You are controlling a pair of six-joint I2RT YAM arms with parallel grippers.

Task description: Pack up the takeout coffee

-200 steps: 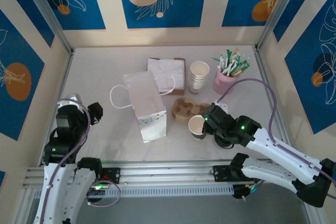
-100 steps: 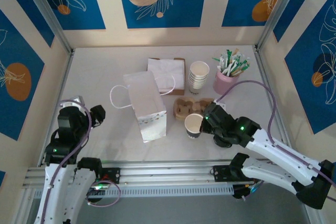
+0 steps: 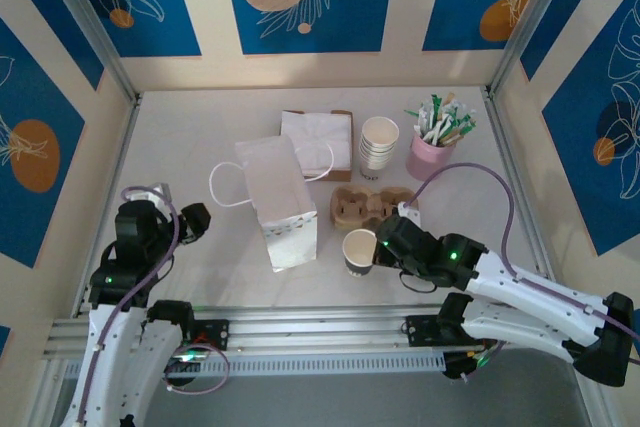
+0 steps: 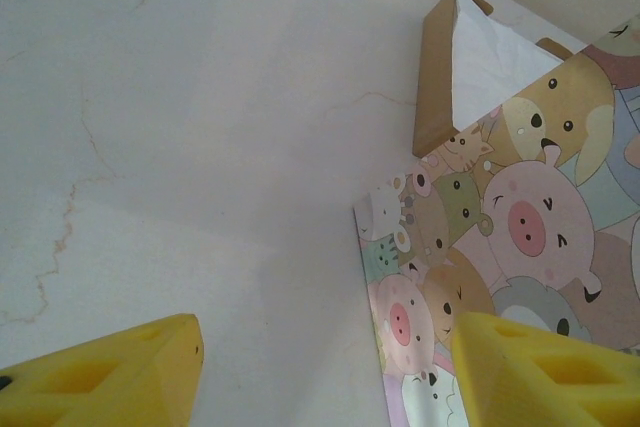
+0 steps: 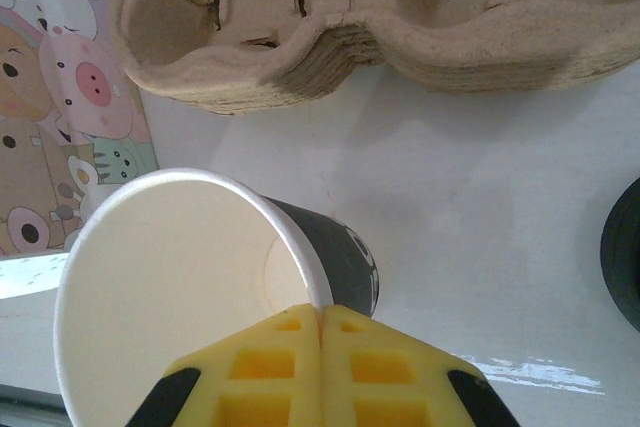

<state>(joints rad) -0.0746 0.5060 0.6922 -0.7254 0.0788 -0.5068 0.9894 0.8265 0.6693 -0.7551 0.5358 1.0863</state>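
Our left gripper (image 3: 195,219) hangs open and empty. The paper bag (image 3: 278,202) stands upright, printed with cartoon animals, and as far as we can tell nothing is packed yet. Just right of it is the takeout coffee (image 3: 360,250), lidless, its rim pinched by our right gripper (image 3: 384,247). We read no writing.

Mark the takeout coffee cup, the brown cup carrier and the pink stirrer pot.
takeout coffee cup (image 3: 359,247), top external view, its open white inside.
brown cup carrier (image 3: 350,209), top external view, left pocket.
pink stirrer pot (image 3: 425,160), top external view, pink side wall.
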